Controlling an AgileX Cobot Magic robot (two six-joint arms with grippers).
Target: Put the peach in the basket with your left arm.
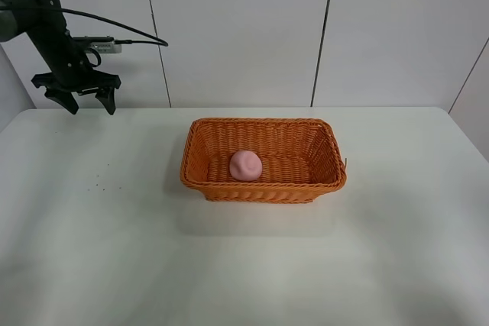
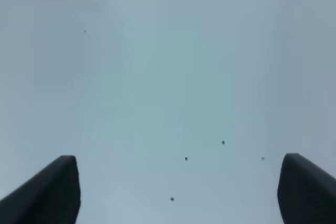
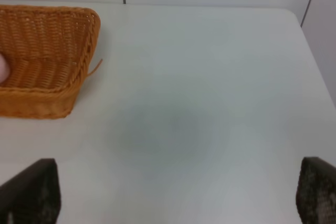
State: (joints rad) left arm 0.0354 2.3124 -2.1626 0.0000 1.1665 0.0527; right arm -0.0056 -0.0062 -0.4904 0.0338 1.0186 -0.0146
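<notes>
Left jaws spread wide, empty, on black slender left arm [image 1: 46,28] at upper left of overhead frame, above far left edge of white bench [image 1: 92,257]. Left wrist view: dark fingertips [image 2: 47,192] in lower corners, bare bench and few dark specks [image 2: 186,158] between. Right jaws likewise wide, empty, fingertips [image 3: 31,195] in lower corners of own view. Small pale pink rounded peach [image 1: 246,166] rests inside rectangular orange-brown woven wicker basket [image 1: 263,190], centre of overhead frame, well apart from left arm.
</notes>
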